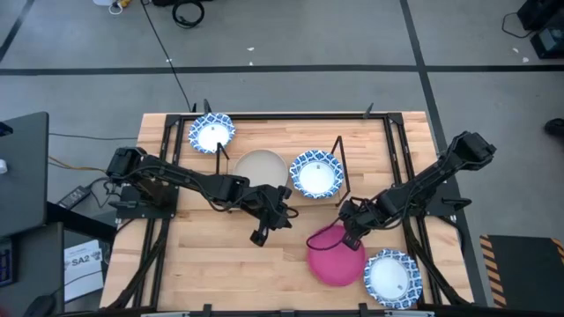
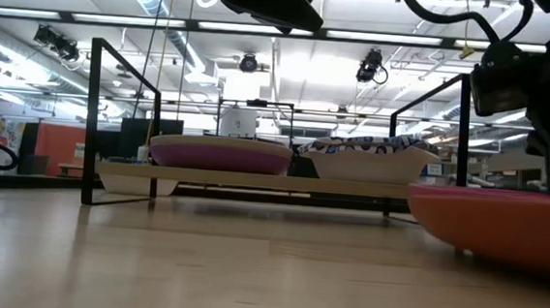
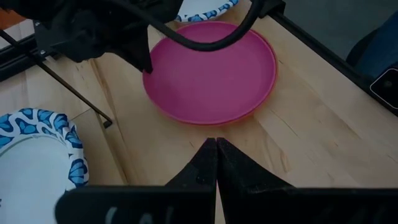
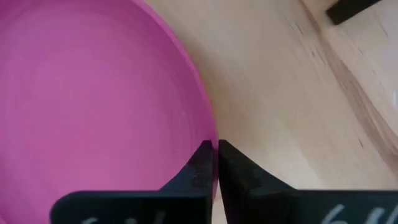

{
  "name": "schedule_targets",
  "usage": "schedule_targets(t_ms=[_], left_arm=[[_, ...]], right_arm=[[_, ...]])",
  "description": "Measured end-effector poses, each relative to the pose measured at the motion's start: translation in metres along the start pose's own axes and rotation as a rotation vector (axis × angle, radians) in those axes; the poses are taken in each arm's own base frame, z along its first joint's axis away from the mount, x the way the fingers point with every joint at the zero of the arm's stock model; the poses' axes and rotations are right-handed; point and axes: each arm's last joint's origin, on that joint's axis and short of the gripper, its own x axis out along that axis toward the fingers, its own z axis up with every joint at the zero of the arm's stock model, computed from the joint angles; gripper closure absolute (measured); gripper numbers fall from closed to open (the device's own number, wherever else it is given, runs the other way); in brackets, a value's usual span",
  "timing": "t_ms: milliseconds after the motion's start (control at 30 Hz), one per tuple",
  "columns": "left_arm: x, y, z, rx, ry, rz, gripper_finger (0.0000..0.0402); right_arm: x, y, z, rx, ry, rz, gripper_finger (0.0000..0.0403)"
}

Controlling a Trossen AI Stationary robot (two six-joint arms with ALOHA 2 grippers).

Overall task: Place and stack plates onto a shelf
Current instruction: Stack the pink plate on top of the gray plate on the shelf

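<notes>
Wood table [image 1: 220,255] bears shelf [image 1: 339,163], plates, under bright ceiling lights [image 2: 290,73].

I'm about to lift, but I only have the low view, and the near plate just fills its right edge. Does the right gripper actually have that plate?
Observer: Yes. The right gripper is shut on the rim of the magenta plate, one finger on each side of the edge.
Operator: Is the left arm in my way?
Observer: The left gripper is shut and empty, above bare table just left of that plate and clear of it.
Operator: Is anything close to the plate?
Observer: A blue-and-white plate lies right beside it, toward the table's near right corner. I cannot tell whether the rims touch.
</notes>
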Motion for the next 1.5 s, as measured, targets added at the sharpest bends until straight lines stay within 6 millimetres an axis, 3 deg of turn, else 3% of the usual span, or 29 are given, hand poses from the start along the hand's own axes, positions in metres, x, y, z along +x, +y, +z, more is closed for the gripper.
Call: schedule_targets(t_ms=[900,1167,1500], left_arm=[[0.004,0.000,-0.003,-0.097,0.017,0.008,0.0395],[-0.022,0.001,0.011,-0.089,-0.050,0.030,0.0395],[-0.079,0.002,0.020,-0.089,-0.048,0.144,0.0395]], right_arm=[[-0.016,0.012,0.011,-0.036,-0.209,0.154,0.0387],[-0.019,0.019,0.017,-0.020,-0.257,0.230,0.0388],[-0.025,0.030,0.027,-0.008,-0.340,0.368,0.0388]])
